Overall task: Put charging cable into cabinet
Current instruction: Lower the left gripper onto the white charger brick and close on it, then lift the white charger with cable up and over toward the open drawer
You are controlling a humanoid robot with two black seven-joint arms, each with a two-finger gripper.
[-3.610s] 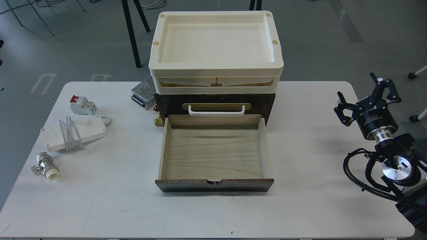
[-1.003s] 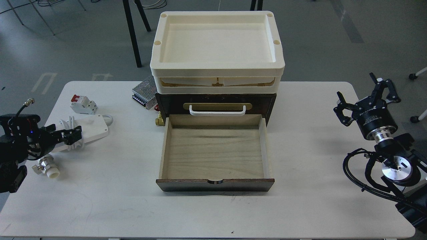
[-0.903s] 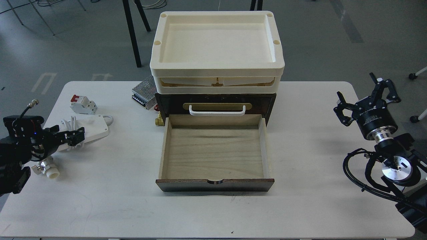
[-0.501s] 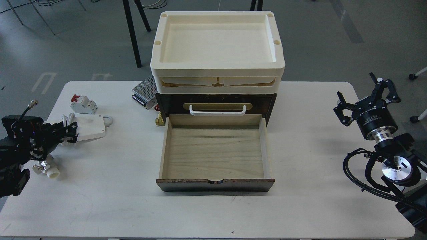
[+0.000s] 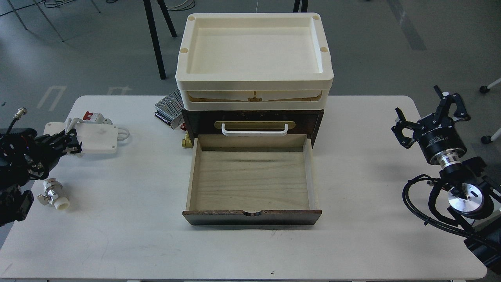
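The charging cable (image 5: pixel 98 137) is a flat white power brick with a white cord wound around it and a cord loop at its right end. My left gripper (image 5: pixel 73 145) is shut on its left part and holds it raised above the table at the far left. The cabinet (image 5: pixel 252 116) is a dark brown box in the middle of the table. Its pale wood drawer (image 5: pixel 250 180) is pulled out and empty. A white handle (image 5: pixel 254 131) sits on a brass plate above the drawer. My right gripper (image 5: pixel 427 113) is open and empty at the far right.
Cream trays (image 5: pixel 254 51) are stacked on the cabinet. A perforated metal box (image 5: pixel 169 105) stands at its back left and a brass fitting (image 5: pixel 185 142) beside it. A white circuit breaker (image 5: pixel 91 116) is partly behind the brick. A silver valve (image 5: pixel 54 195) lies at the table's left edge.
My left arm came in from the left, closed on the charging cable and lifted it off the table, carrying it back and a little left. The right arm has not moved.
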